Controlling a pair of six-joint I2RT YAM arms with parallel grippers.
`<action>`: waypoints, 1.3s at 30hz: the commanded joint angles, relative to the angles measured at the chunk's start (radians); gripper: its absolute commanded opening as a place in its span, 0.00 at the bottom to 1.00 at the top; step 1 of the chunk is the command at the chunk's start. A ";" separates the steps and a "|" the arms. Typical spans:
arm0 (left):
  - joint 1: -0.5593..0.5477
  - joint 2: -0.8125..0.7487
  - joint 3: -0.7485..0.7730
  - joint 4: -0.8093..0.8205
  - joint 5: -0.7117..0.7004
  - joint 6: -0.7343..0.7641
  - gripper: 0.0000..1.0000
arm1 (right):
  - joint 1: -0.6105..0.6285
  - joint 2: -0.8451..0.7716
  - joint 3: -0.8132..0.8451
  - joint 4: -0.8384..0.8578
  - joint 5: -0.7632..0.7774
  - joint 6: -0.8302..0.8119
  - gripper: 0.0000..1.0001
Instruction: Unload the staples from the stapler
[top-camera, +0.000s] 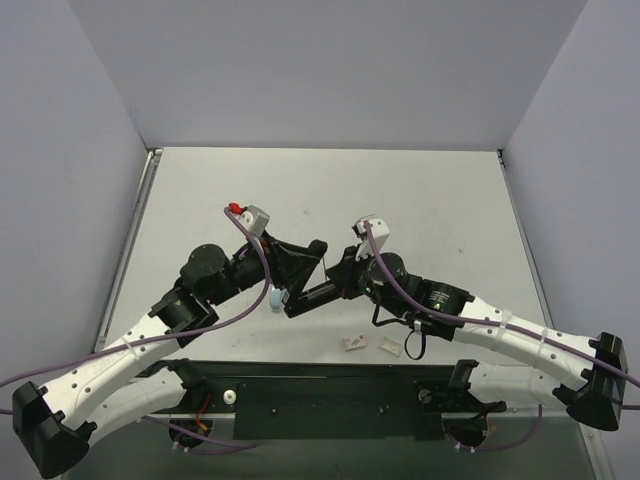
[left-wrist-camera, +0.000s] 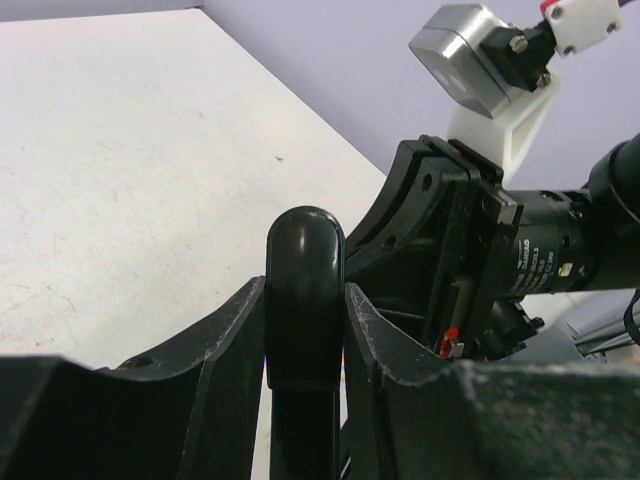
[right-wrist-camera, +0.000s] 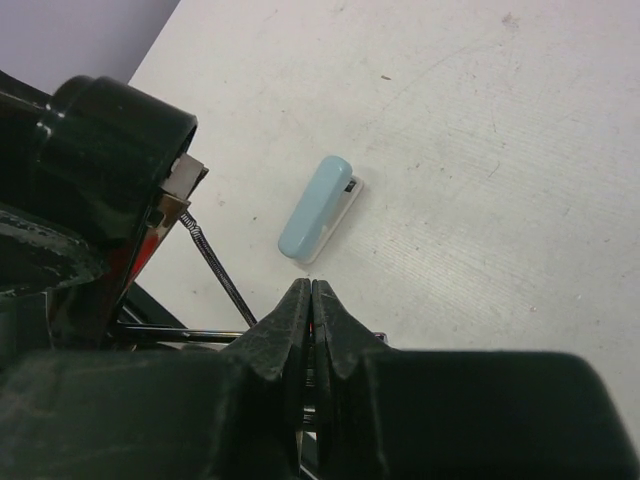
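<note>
Grey tabletop (top-camera: 420, 200), lilac walls (top-camera: 330, 70). Left jaws clamp black stapler (left-wrist-camera: 305, 290) between the arms, long axis running toward right jaws. Right jaws fully closed at its spring rod (right-wrist-camera: 215, 262) end; whether pinching it, can't tell.

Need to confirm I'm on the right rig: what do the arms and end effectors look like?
The left arm and right arm have white links, black joints and black bases. A purple cable runs along each. The left end effector and right end effector are black, with wedge-shaped fingers.
</note>
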 joint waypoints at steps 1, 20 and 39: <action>-0.005 0.009 0.064 0.257 -0.069 -0.056 0.00 | 0.005 0.026 -0.029 0.054 0.032 -0.021 0.00; -0.009 0.171 0.168 0.386 -0.179 -0.059 0.00 | -0.015 0.107 -0.095 0.209 -0.033 -0.030 0.00; -0.020 0.378 0.297 0.480 -0.245 0.008 0.00 | -0.080 0.140 -0.123 0.353 -0.166 -0.006 0.00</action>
